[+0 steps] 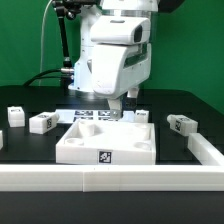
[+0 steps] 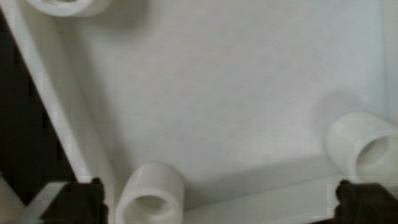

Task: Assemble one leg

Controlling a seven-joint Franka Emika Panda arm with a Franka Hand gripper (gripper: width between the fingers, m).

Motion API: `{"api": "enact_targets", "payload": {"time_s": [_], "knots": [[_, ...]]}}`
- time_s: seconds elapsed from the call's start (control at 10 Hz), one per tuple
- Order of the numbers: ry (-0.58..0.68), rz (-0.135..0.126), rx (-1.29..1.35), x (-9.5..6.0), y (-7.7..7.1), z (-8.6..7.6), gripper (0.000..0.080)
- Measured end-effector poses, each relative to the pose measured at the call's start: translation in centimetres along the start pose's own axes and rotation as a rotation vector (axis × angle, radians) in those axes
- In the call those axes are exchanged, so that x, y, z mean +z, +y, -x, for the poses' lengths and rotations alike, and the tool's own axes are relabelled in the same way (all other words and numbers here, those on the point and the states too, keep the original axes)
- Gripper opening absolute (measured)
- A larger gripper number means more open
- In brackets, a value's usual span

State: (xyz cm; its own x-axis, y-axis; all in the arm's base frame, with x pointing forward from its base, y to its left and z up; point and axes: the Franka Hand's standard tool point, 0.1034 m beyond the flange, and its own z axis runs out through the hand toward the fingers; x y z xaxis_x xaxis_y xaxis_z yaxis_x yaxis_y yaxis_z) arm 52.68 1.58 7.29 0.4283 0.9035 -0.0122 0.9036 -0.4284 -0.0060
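The large white square tray-like piece [image 1: 105,143] with a raised rim lies in the middle of the table. My gripper [image 1: 113,104] hangs over its far side, open and empty. In the wrist view the gripper [image 2: 222,205] looks down into the tray's inside [image 2: 214,90], where round sockets [image 2: 146,196] stand near the corners; the dark fingertips [image 2: 71,200] show at the frame's edge with one socket between them. Small white legs with tags lie loose: two on the exterior view's left [image 1: 15,115] [image 1: 42,122] and one on its right [image 1: 180,125].
The marker board [image 1: 93,116] lies behind the tray, under the gripper. Another small tagged block [image 1: 143,116] sits by the tray's far right corner. A white rail [image 1: 110,178] runs along the front and up the exterior view's right side [image 1: 208,150].
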Motion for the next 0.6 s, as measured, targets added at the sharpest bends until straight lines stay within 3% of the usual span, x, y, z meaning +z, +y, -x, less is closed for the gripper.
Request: {"api": "enact_targets", "payload": {"time_s": [0.3,0.4,0.5,0.6], "knots": [[0.006,0.007,-0.026,0.2,-0.2,0.0,0.0650],[0.016,0.017,-0.058,0.8,-1.2,-0.2,0.0650],[0.024,0.017,-0.090,1.6,-3.2,-0.7,0.0650],[0.021,-0.002,-0.116,2.3,-4.7,-0.9,0.0650]]}}
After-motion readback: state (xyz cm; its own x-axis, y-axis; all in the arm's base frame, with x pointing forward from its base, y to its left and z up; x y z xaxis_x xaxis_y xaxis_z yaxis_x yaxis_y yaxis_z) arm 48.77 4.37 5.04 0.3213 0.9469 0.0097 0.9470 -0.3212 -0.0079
